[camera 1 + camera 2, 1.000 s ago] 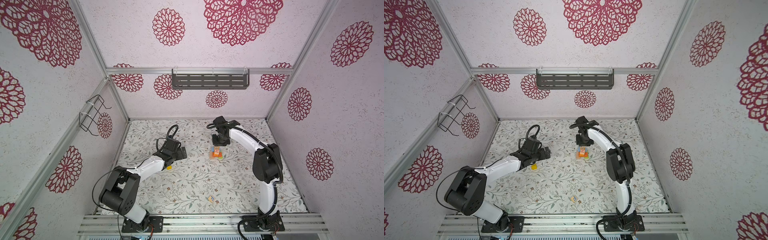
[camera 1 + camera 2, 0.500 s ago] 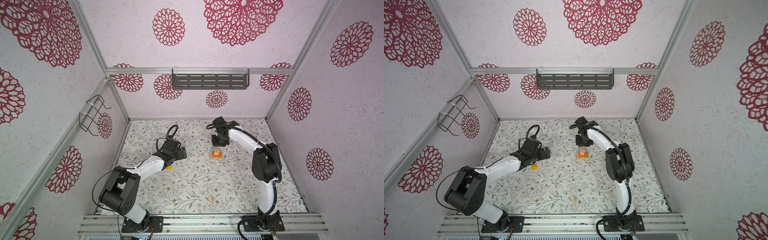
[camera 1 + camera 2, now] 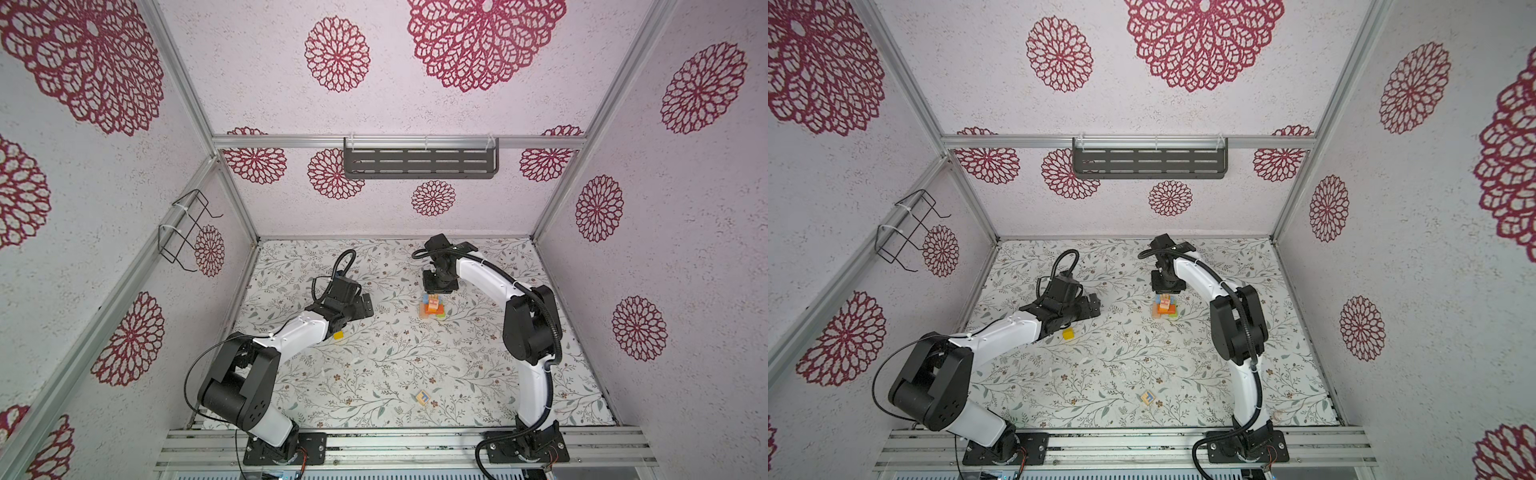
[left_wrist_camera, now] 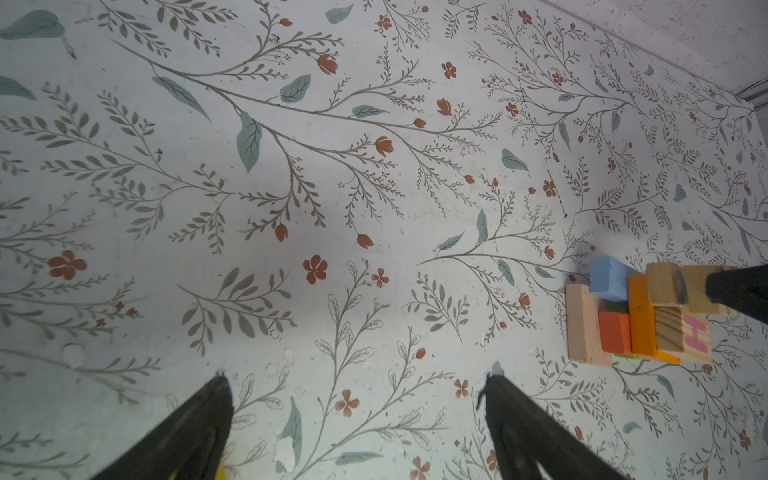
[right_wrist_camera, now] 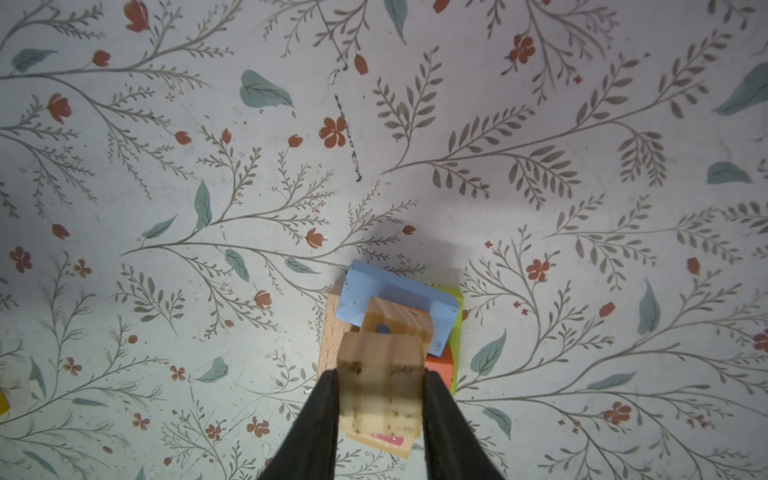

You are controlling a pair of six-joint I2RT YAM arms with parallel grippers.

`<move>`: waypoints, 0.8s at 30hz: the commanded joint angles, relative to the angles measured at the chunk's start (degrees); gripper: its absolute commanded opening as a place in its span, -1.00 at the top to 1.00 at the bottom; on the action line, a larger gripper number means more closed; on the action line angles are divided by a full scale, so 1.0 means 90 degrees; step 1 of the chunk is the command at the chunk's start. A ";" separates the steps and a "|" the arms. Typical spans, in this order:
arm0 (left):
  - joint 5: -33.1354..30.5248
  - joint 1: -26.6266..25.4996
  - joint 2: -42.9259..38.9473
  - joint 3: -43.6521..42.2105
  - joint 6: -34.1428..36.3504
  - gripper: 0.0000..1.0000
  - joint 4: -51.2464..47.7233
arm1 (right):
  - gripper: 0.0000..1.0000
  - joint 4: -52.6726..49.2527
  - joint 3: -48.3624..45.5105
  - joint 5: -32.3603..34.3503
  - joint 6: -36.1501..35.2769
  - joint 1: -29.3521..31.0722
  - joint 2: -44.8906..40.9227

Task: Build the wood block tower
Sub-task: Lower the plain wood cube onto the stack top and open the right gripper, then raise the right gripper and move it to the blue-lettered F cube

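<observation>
floral mat (image 3: 374, 374), flowered walls (image 3: 374, 212); left fingers (image 4: 187, 436) wide; right fingers (image 5: 318, 415) clasp natural cube (image 5: 382, 382)

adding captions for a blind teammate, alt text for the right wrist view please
The right hand grips a pale wood cube at the top of the tower of blue, orange, lime and tan blocks, standing on a floral-print table.

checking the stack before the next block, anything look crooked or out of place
Yes: the tower is untidy. The blue block lies skewed across the tan block below, and the dotted cube above it is turned differently again from the held cube in the right gripper. Nothing looks damaged.
</observation>
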 commanded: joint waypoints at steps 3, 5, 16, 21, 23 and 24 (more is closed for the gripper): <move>-0.0030 0.0055 -0.0080 0.0065 -0.0012 -0.95 0.0120 | 0.26 -0.0114 0.0137 0.0036 -0.0064 -0.0023 0.0034; -0.0019 0.0055 -0.0066 0.0065 -0.0025 -0.95 0.0126 | 0.25 -0.0122 0.0152 0.0039 -0.0079 -0.0020 0.0038; -0.0024 0.0059 -0.0097 0.0046 -0.0031 -0.95 0.0134 | 0.16 -0.0192 0.0180 0.0057 -0.0146 -0.0020 0.0006; -0.0021 0.0062 -0.0171 0.0002 -0.0011 -0.95 0.0149 | 0.12 -0.0206 0.0182 0.0160 -0.0239 -0.0021 -0.0180; -0.0018 0.0058 -0.0254 -0.0031 0.0017 -0.95 0.0155 | 0.10 -0.0240 0.0172 0.0210 -0.0300 -0.0022 -0.0312; -0.0038 0.0064 -0.0316 -0.0047 0.0029 -0.95 0.0141 | 0.09 -0.0249 0.0154 0.0219 -0.0357 -0.0006 -0.0402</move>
